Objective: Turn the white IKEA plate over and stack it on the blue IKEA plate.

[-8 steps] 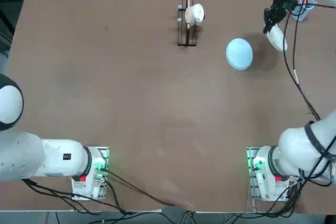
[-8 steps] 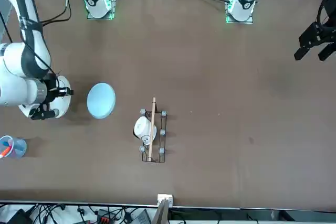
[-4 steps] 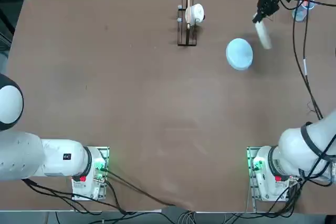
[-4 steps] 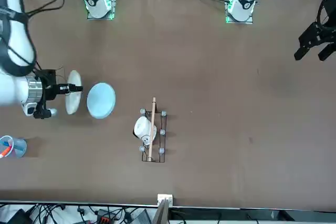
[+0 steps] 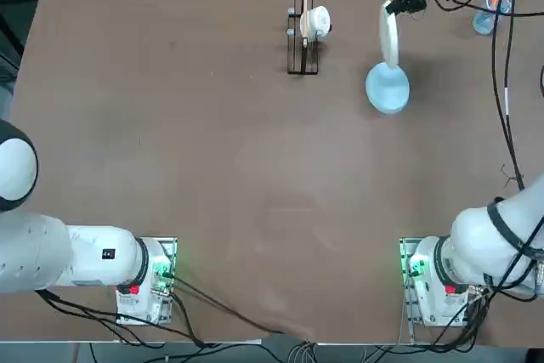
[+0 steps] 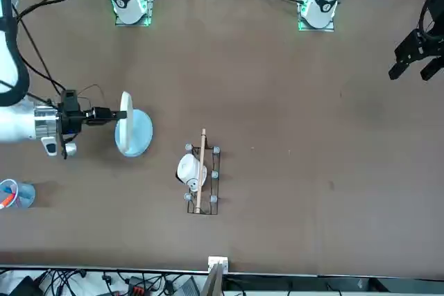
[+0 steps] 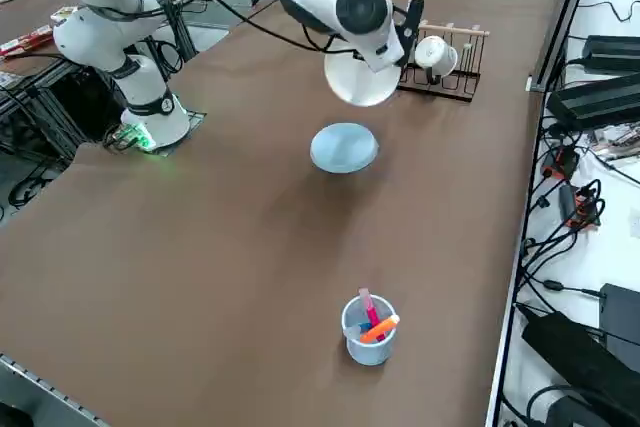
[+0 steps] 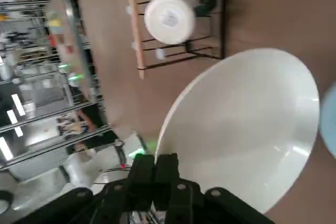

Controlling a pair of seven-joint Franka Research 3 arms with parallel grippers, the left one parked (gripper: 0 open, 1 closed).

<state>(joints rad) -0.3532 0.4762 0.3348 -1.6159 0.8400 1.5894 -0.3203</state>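
My right gripper (image 5: 399, 6) is shut on the rim of the white plate (image 5: 388, 38) and holds it in the air, standing almost on edge. The white plate (image 6: 125, 121) hangs just above the far edge of the blue plate (image 6: 137, 134), which lies flat on the table. In the right side view the white plate (image 7: 362, 77) floats over the blue plate (image 7: 344, 147), with the gripper (image 7: 400, 35) at its rim. In the wrist view the fingers (image 8: 167, 170) pinch the white plate (image 8: 247, 129), and a sliver of the blue plate (image 8: 331, 124) shows beside it.
A wooden rack (image 5: 303, 55) with a white cup (image 5: 318, 21) stands left of the plates at the table's back. A clear blue-tinted cup (image 5: 491, 16) with pens stands near the back right corner. Cables trail from my right arm down the table's right side.
The gripper has lifted the white plate higher, carried it left over the blue plate, and tilted it from flat to nearly on edge.
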